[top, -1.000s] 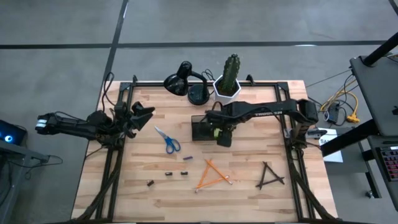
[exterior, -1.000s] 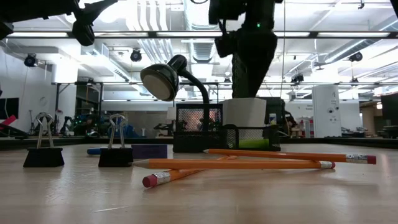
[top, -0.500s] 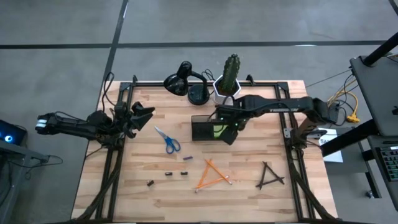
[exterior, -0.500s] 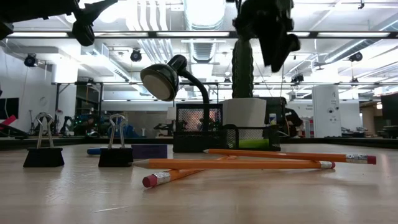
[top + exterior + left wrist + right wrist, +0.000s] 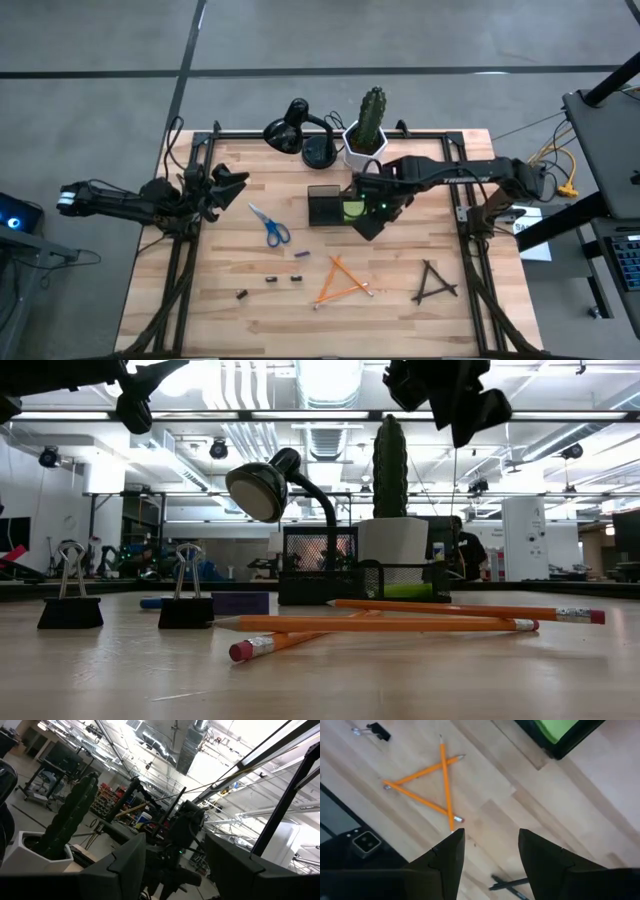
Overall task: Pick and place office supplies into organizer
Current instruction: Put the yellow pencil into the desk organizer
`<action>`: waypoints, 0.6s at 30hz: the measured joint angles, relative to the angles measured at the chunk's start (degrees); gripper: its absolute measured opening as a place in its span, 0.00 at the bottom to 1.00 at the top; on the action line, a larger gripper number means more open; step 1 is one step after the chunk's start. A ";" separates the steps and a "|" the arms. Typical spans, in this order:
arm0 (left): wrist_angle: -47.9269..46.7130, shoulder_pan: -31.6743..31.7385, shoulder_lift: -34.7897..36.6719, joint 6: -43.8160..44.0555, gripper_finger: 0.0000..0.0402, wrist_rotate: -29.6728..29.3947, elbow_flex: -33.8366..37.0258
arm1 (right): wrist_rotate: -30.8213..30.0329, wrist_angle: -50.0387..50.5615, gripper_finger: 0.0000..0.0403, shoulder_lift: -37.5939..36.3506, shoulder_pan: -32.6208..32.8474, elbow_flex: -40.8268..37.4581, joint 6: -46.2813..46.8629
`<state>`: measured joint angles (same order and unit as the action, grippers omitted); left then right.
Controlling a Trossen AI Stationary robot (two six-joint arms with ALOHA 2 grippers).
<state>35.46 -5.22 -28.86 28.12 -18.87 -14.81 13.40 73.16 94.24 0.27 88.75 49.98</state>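
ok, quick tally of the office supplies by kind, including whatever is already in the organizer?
blue-handled scissors: 1
orange pencils: 3
thin black sticks: 3
small binder clips: 3
small purple block: 1
green sticky pad, in the organizer: 1
Total: 12

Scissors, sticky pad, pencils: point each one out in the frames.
scissors (image 5: 271,227): high view, on the blades just above the blue handles.
sticky pad (image 5: 559,728): right wrist view, on its lime-green top face inside the organizer (image 5: 555,753).
pencils (image 5: 342,281): high view, on the right side of the orange triangle.
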 joint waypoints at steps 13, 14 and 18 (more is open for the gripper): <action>0.00 0.01 0.02 0.00 0.47 0.00 0.00 | -0.01 -13.56 0.43 0.00 6.36 0.00 6.68; 0.00 -0.01 0.00 0.00 0.47 0.00 0.00 | -0.38 -15.04 0.43 0.00 6.90 0.00 6.67; 0.00 -0.01 0.01 0.00 0.47 0.00 0.00 | -2.31 -17.67 0.42 0.90 8.71 -0.04 7.45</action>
<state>35.46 -5.23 -28.85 28.12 -18.87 -14.81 11.09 55.49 95.14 8.98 88.71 57.43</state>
